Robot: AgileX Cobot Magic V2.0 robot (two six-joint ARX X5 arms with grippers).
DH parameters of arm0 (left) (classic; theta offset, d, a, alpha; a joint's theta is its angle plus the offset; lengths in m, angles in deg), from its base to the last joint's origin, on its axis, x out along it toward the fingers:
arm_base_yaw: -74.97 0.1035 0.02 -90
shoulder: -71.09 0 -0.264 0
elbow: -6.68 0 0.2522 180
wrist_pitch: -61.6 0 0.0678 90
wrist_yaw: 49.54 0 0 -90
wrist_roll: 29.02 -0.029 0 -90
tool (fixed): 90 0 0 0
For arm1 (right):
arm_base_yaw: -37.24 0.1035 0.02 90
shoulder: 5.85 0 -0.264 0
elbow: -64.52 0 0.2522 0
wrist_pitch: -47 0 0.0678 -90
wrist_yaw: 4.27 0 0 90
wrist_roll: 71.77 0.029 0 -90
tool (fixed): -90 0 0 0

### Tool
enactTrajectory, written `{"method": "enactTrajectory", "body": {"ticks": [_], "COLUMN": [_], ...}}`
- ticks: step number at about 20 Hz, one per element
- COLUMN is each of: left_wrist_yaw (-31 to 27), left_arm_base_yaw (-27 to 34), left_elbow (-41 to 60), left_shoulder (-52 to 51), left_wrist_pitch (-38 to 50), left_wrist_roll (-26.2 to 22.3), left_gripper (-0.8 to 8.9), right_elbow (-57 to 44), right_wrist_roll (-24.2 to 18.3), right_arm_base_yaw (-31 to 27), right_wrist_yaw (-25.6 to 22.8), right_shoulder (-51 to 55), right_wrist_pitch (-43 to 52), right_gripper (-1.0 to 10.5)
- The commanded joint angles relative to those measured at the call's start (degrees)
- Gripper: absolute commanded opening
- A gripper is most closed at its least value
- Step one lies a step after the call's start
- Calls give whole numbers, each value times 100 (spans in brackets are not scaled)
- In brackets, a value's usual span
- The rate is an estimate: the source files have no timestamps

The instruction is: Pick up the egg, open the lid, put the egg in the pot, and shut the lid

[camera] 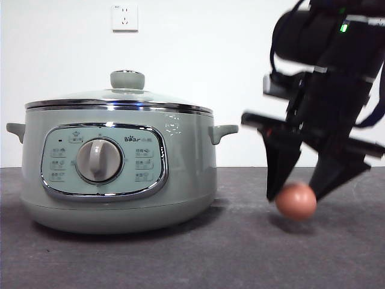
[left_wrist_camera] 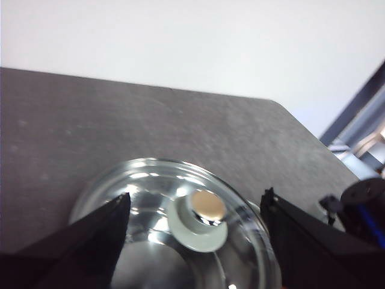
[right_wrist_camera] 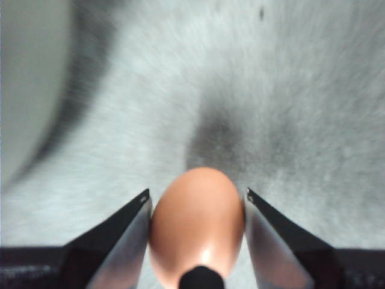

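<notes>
Front view: egg clamped between the right gripper's two black fingers, lifted just clear of the dark desk, a shadow beneath. Pot stood well to the side, lid seated on its rim, knob upright.

Left wrist view: left gripper hung above the lid, fingers spread wide either side of the knob, touching nothing.

Right wrist view: egg gripped on both flanks by the fingers, blurred desk below.
</notes>
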Motion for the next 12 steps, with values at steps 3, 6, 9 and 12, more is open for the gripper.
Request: {"method": "enactTrajectory", "body": {"ticks": [3, 6, 9, 12], "left_wrist_yaw": [-26, -428, -1143, -1827], "left_arm_base_yaw": [-546, -1008, -1512, -1943], "left_elbow": [-9, -22, -297, -756], "left_shoulder": [468, 883, 1412, 2052], "left_wrist_pitch": [179, 417, 404, 299], "left_wrist_roll": [-72, -122, -507, -970], "left_gripper": [375, 378, 378, 377], "right_elbow": [-11, -11, -11, -11], "right_wrist_roll": [-162, -179, -219, -249], "right_arm_base_yaw": [-70, -164, -280, -361], "right_wrist_yaw": [-74, -72, -90, -345], "right_shoulder": [876, 1451, 1906, 2194], "right_wrist_pitch": [-201, -398, -632, -780], "right_gripper": [-12, -12, -12, -12]}}
